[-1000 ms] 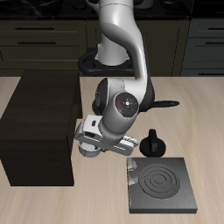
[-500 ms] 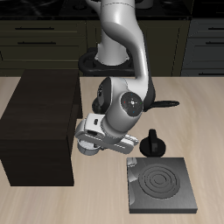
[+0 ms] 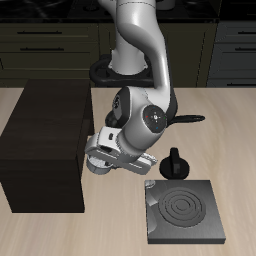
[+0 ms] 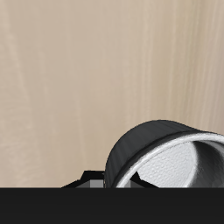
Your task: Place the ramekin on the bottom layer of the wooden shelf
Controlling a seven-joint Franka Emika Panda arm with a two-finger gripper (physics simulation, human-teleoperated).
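Observation:
The wooden shelf (image 3: 45, 140) is a big dark brown box on the table, with its open side facing the arm. My gripper (image 3: 96, 163) hangs low right beside that open side, close to the table top. It is shut on the ramekin (image 4: 171, 159), which fills much of the wrist view as a round bowl with a light-grey rim, held just over the bare table. In the exterior view the ramekin is mostly hidden under the hand.
A flat black stove (image 3: 186, 210) with a spiral burner lies near the table's front edge. A small black knobbed pot (image 3: 177, 165) stands just behind it. The frying pan's long handle (image 3: 190, 119) sticks out from behind the arm.
My gripper with the ramekin has shifted slightly toward the shelf's open side and a little up in the exterior view. Nothing else has moved.

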